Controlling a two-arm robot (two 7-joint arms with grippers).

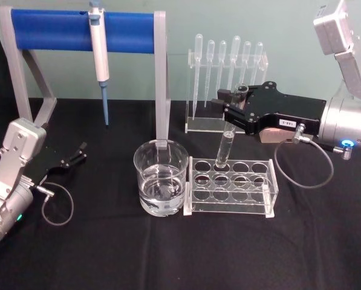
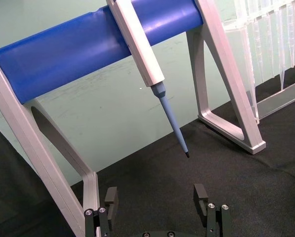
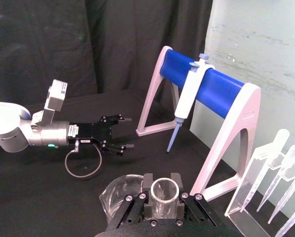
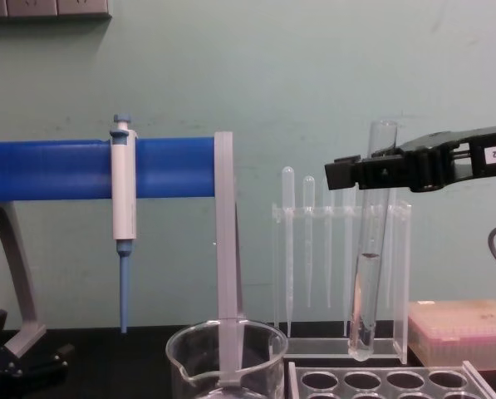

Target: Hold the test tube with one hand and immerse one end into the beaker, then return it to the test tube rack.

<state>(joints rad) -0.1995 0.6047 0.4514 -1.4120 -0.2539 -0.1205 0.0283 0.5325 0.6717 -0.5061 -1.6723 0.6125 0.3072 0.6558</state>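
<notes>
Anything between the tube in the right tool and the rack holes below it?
Nothing visible. The clear glass test tube, gripped near its rim by the black right tool, hangs just above the clear plastic rack's open holes; the wide glass beaker stands beside the rack.

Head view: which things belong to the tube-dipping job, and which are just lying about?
Job: test tube, gripped by the right gripper; beaker; test tube rack.
Lying about: micropipette on its blue stand; plastic pipettes in their holder; left gripper, idle and open at the left.
</notes>
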